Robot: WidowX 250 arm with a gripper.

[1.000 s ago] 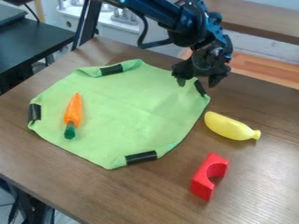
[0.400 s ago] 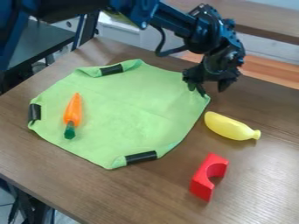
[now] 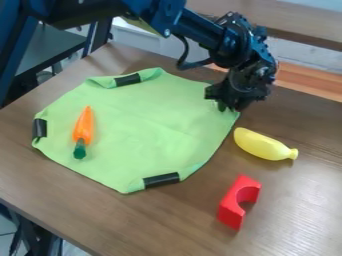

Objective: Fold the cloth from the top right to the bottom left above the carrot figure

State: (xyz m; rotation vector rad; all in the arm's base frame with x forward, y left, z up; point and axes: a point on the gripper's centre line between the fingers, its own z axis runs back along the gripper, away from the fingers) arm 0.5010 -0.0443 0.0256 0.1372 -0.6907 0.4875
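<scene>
The gripper (image 3: 230, 107) is at the right corner of the green cloth (image 3: 140, 125), its fingers closed together on the black-taped edge there, which they hide. Flat on the table, the cloth has black tape at its other corners, with a small turned-up edge at the top. On its left part lies the orange carrot (image 3: 83, 127), its green end toward the bottom of the view.
A yellow banana (image 3: 263, 144) lies just right of the cloth. Below it, a red arch-shaped block (image 3: 234, 206) is on the brown table (image 3: 167, 222). The arm crosses above the table's far edge.
From above the cloth's upper right, the gripper has moved right and down to the corner. Its fingers, spread apart earlier, have closed on the edge. Cloth and carrot have not visibly moved.
</scene>
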